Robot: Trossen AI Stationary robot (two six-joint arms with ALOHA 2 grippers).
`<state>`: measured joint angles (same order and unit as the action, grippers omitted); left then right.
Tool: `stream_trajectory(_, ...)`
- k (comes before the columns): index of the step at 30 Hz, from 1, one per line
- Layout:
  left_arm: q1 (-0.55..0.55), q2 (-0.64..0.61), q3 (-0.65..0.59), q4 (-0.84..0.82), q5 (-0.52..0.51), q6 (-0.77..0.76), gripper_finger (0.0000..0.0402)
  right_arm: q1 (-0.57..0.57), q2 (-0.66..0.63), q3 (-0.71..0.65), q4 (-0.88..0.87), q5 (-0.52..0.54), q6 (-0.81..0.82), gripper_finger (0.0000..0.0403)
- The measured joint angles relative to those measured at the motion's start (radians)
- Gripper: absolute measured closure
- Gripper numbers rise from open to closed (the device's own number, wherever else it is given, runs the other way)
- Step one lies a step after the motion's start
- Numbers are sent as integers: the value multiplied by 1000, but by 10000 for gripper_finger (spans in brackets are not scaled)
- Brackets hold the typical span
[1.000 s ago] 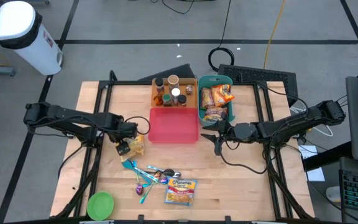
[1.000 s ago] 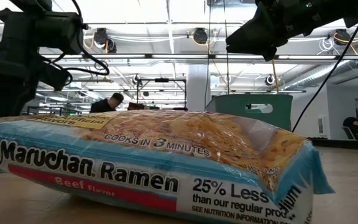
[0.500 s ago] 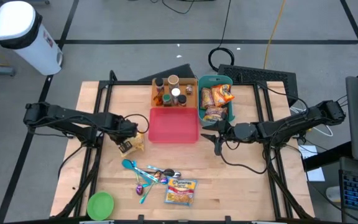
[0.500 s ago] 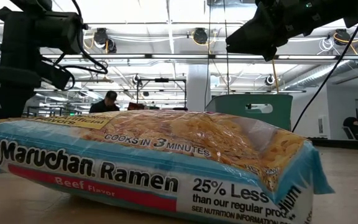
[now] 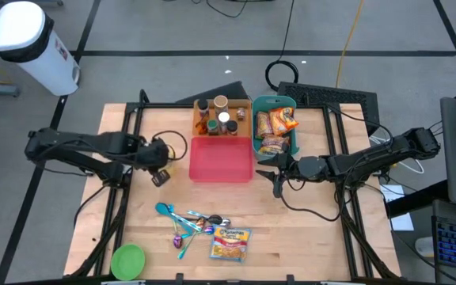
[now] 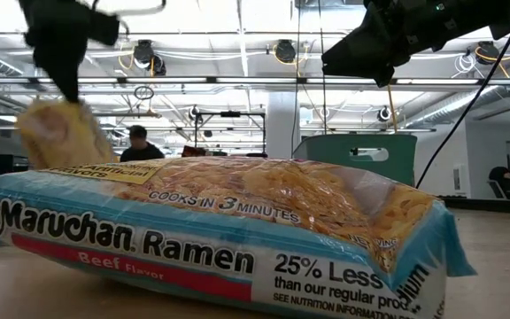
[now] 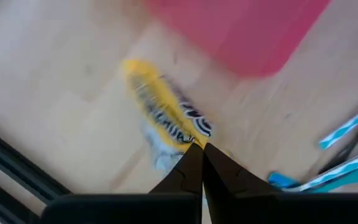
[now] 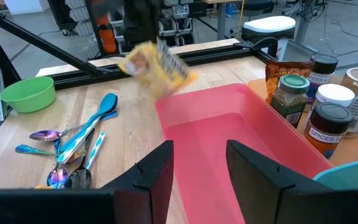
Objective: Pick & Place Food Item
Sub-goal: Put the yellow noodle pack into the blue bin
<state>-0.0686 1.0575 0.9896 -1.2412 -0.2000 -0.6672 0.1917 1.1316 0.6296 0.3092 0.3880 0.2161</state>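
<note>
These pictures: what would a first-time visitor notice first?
Probably the yellow snack bag dangling above the wooden table, pinched by the left gripper beside the empty red bin. Low down, a Maruchan ramen packet fills the view, while the right gripper waits with its fingers apart.

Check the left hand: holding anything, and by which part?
Yes: the left hand pinches a yellow snack packet by one end, lifted off the table.

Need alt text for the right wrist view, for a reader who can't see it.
The left gripper holds a yellow snack bag in the air beside a red bin. The right gripper is open in front; spoons, a green bowl and spice jars sit around.
</note>
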Motion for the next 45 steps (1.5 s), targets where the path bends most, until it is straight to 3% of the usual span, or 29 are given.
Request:
stream_trajectory(7,-109,-8,202,77,-227,93,399,0,16,0,30,0,0,261)
stream_trajectory(11,-142,4,222,334,-362,268,398,0,64,1,117,0,-34,261)
stream_trajectory(14,-144,27,209,568,-387,457,399,0,116,1,206,-1,-129,261)
stream_trajectory(20,-128,127,206,916,-366,722,399,0,224,0,441,0,-278,261)
stream_trajectory(24,-128,200,205,948,-318,795,398,0,233,0,512,28,-378,247)
stream_trajectory(28,-128,261,205,909,-293,800,399,0,176,1,545,30,-428,208)
stream_trajectory(32,-128,315,205,901,-200,800,400,-10,124,6,552,13,-414,167)
stream_trajectory(37,-129,363,205,940,-131,801,399,-85,136,118,328,-234,-222,146)
stream_trajectory(41,-127,377,205,949,-132,800,398,-125,193,223,125,-321,-143,148)
stream_trajectory(45,-127,377,205,948,-133,796,400,-129,244,270,119,-419,-119,162)
